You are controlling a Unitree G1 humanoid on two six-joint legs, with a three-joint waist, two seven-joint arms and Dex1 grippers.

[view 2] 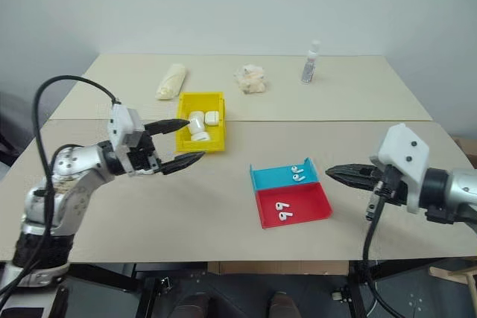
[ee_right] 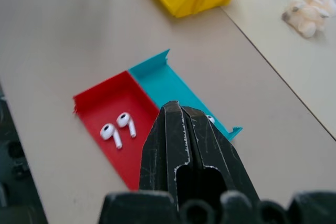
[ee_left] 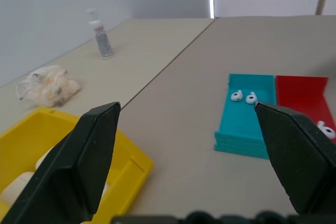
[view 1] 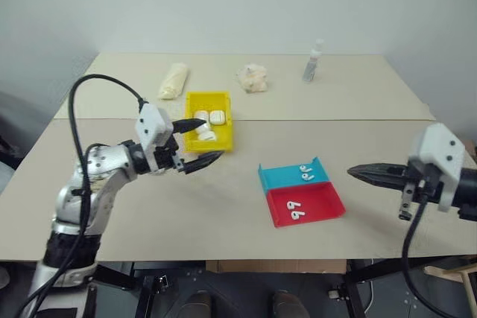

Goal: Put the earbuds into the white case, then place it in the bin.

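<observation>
A: Report gripper states.
B: Left gripper (view 1: 200,141) stands wide open and empty, just beside the yellow bin (view 1: 222,141). Right gripper (view 2: 333,173) is fully closed, empty.
A: Locate task items.
B: White cases (view 1: 217,117) lie in the bin. Earbuds (ee_right: 118,127) rest in the red tray (ee_right: 100,103); two more occupy the teal tray (view 1: 281,178).

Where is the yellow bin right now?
The yellow bin sits toward the robot's left on the table, just beyond the open left pincer, with white cases inside it.
</observation>
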